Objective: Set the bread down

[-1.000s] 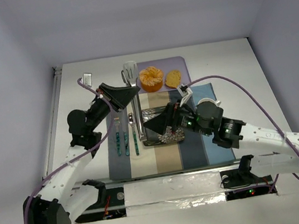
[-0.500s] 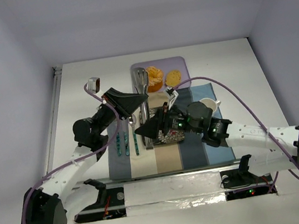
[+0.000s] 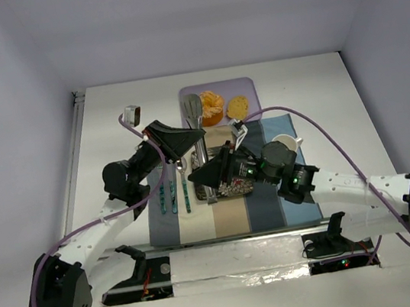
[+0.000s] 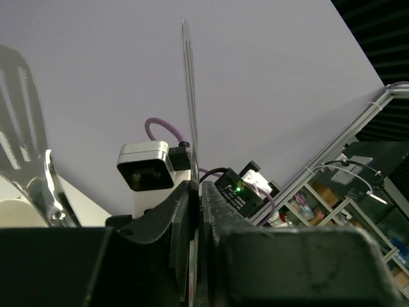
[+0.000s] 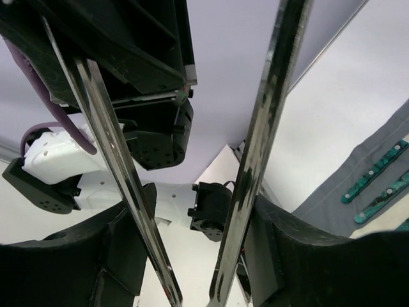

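Bread (image 3: 237,107) on lavender tray (image 3: 249,85), white table (image 3: 100,123); left pincer (image 3: 189,132), right pincer (image 3: 197,176) clamp tongs (image 3: 199,143).

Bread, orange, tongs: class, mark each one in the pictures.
bread (image 3: 237,107), top view, middle of the slice.
orange (image 3: 213,107), top view, its visible segments.
tongs (image 3: 193,107), top view, the slotted head.

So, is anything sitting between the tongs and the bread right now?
Yes. The peeled orange lies on the purple tray directly between the head of the tongs, which the left gripper holds, and the bread to the orange's right.
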`<state>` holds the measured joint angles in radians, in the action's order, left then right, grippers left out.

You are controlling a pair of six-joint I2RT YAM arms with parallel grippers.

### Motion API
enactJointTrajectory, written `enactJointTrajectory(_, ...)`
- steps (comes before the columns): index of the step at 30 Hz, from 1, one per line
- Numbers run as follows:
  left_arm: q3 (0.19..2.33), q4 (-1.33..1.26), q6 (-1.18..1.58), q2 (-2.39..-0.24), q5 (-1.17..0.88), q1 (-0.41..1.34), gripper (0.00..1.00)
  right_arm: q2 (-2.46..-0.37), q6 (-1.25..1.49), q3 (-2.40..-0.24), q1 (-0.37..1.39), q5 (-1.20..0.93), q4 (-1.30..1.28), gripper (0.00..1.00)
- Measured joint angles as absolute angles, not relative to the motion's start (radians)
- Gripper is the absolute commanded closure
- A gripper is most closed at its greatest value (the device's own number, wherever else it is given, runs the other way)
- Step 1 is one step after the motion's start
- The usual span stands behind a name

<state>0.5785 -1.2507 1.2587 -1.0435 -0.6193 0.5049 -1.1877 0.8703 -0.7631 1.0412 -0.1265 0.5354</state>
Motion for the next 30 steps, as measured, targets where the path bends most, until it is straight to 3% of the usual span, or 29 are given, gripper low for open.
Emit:
enactJointTrajectory(1,0.578,-1.251,1.256,-1.044,-0.62,0.505,0.87,-1.183,0.872,-0.758,1.041,-0.125,0.535,0.43)
enactJointTrajectory(2,0.578,-1.251,1.251,-1.044,-0.62,0.505,0.72,-1.177,0.873,-0.752,1.041,-0.121,0.535,0.45)
enactJointTrajectory(4,0.578,-1.253,1.243,-1.043,-0.621,0.505,0.59,-1.167,0.881,-0.744,1.041,-0.111,0.529,0.46)
enactJointTrajectory(14,0.615,-1.179,1.154,-1.031,-0.651,0.505,0.27,-1.089,0.891,-0.731,1.041,-0.043,0.469,0.51)
enactJointTrajectory(20,0.653,-1.02,1.061,-1.002,-0.674,0.505,0.13,-1.072,0.878,-0.753,1.037,0.012,0.379,0.54)
enactJointTrajectory(30,0.695,-0.762,0.908,-0.955,-0.681,0.505,0.03,-1.047,0.852,-0.823,0.973,0.051,0.232,0.55)
